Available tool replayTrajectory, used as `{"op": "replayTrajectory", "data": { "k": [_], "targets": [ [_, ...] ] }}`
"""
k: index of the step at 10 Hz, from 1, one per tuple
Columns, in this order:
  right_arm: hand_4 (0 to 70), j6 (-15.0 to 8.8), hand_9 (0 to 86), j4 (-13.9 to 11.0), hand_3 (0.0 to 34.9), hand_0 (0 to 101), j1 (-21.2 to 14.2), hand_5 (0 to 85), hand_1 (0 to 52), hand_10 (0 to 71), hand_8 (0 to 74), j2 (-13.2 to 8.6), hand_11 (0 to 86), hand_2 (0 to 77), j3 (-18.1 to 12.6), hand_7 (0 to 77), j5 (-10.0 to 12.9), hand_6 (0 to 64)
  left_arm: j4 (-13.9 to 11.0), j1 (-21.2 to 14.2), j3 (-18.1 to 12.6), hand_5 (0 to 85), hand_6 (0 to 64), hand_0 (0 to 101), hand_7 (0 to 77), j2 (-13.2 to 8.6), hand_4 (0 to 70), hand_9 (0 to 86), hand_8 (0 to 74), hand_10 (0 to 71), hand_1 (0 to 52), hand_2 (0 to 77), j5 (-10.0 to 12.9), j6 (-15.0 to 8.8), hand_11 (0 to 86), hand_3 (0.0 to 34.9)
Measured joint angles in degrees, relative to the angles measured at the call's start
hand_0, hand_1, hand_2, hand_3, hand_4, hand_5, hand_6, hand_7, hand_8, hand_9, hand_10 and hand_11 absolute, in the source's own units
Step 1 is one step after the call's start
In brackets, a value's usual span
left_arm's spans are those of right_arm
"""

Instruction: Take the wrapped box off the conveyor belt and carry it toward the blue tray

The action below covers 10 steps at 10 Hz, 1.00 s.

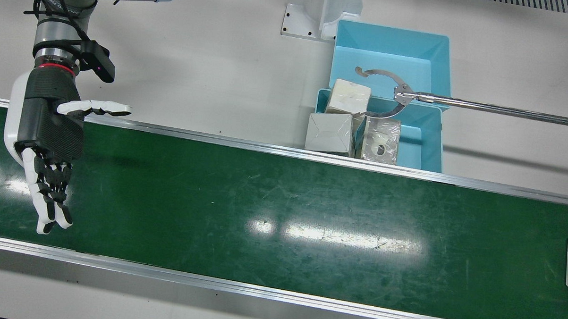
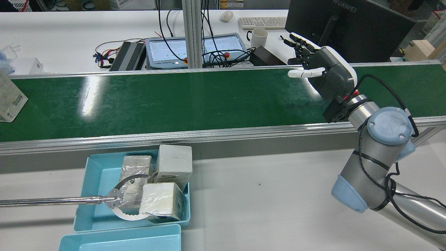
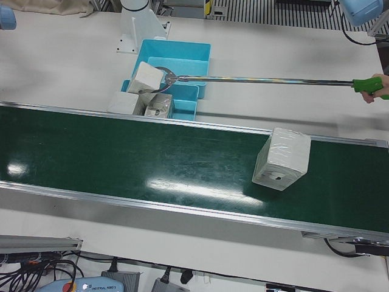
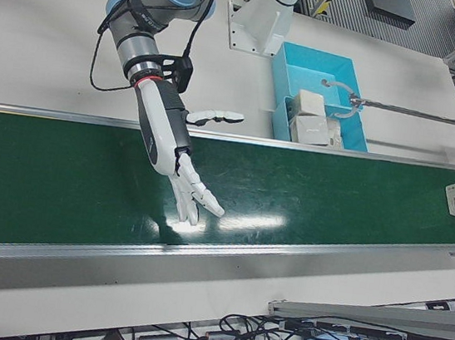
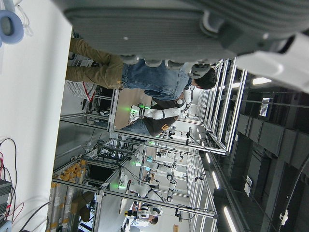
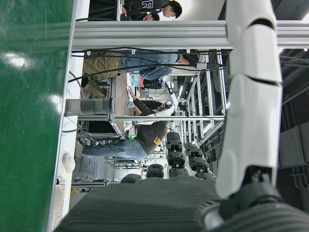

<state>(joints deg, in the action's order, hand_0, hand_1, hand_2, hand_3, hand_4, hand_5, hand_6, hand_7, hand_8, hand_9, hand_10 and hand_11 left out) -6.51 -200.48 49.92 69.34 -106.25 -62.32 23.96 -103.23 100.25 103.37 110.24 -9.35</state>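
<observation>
Green conveyor belt (image 1: pixel 263 201) lies under your right hand's (image 1: pixel 46 137) spread, empty fingers (image 1: pixel 51 203); wait until the plastic-wrapped white box (image 3: pixel 281 158) arrives between them.

Belt (image 1: pixel 282 216) showing dark green, pale scuffs, white glare patches; side rails (image 1: pixel 260 291) showing silver. Table (image 1: pixel 211 67) showing off-white. Trays (image 1: pixel 391 50) showing light blue. Wrapped box (image 3: pixel 281 159) on belt showing pale grey under glossy clear film; boxes in tray (image 2: pixel 173 162) showing same pale grey, shiny wrap. Right hand (image 1: pixel 48 137) showing black ribbed palm, white shell, fingers (image 1: pixel 46 203) mixing black and white, red ring at wrist. Arm (image 2: pixel 379 139) showing silver with light-blue caps. Grabber pole (image 3: pixel 267 79) showing silver, handle (image 3: pixel 368 86) showing bright green.
</observation>
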Motion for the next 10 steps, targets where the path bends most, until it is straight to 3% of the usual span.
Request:
{"op": "replayTrajectory", "data": {
  "k": [10],
  "targets": [
    [7.6, 0.01, 3.3, 0.09, 0.0, 47, -0.42, 8.2, 13.6, 0.0, 1.6, 0.01, 1.1, 10.4, 0.29, 13.1, 0.08, 3.8, 0.00, 0.00, 0.00, 1.1, 0.5, 0, 0.5, 0.00, 0.0, 0.0, 0.5, 0.5, 0.0, 1.1, 0.00, 0.00, 0.5, 0.0]
  ]
}}
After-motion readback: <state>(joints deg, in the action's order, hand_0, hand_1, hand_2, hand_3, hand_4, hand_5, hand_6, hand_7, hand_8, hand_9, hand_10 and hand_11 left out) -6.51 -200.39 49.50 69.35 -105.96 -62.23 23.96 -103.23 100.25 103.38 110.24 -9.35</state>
